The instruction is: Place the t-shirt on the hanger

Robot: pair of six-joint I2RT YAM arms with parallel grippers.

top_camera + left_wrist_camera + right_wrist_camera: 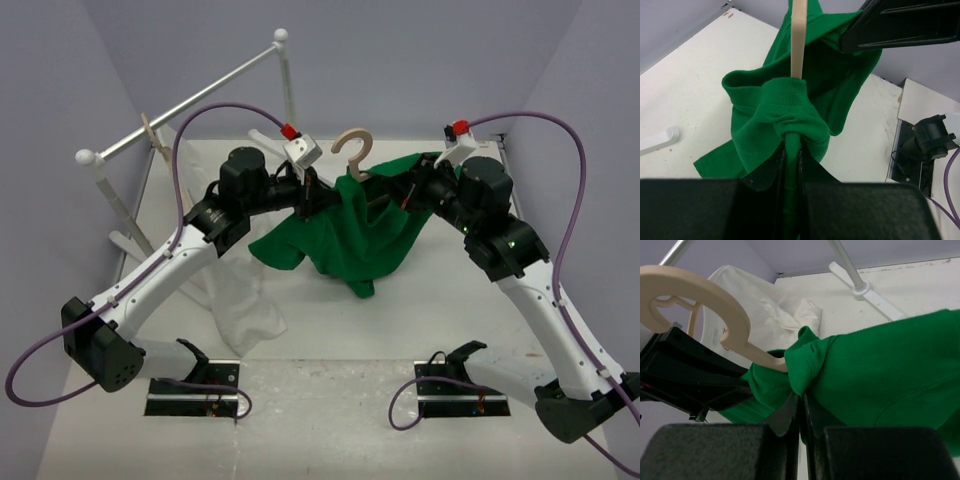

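The green t-shirt (360,240) hangs bunched between both arms above the table, its hem drooping toward the surface. The beige hanger's hook (355,150) sticks up out of the cloth at the collar. My left gripper (315,195) is shut on a green fold (790,110) wrapped round the hanger's lower part; the bare hanger (798,40) rises from the collar just beyond my fingertips (791,150). My right gripper (405,195) pinches the collar edge (805,360) at its tips (801,396), right beside the hanger's neck (715,295).
A white clothes rail (190,100) on a stand runs along the back left. A white garment (240,300) hangs from it down to the table, also seen as the white garment (765,315) behind the hook. Black base plates (195,390) lie at the near edge.
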